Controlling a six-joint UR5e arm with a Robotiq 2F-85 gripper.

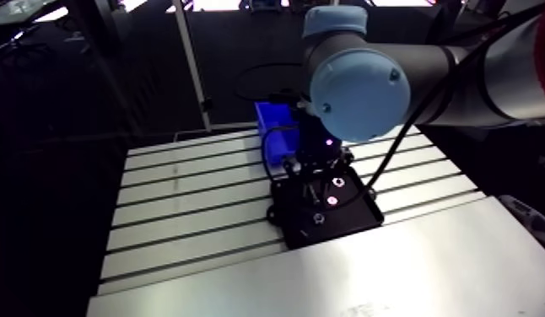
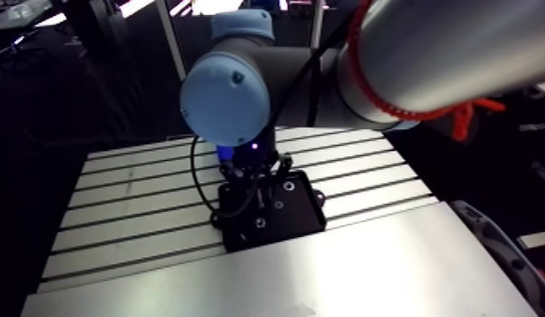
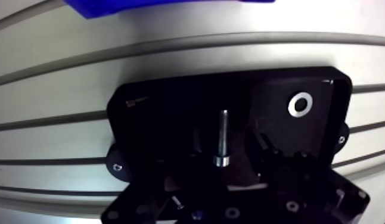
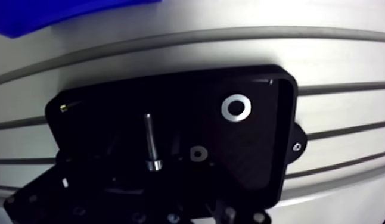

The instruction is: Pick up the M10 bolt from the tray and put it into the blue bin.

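The M10 bolt, a silver shank with a round head, lies flat in the middle of the black tray. My gripper hangs low over the tray, its dark fingers apart on either side of the bolt with a gap to it, so it is open. In the arm view the wrist stands over the tray, with the blue bin just behind it. The wrist view shows an edge of the blue bin beyond the tray, ahead of the gripper.
The tray also holds a large silver washer, a small nut and a thin small screw near a far corner. The tray rests on the slotted aluminium table, whose smooth front plate lies nearer the camera.
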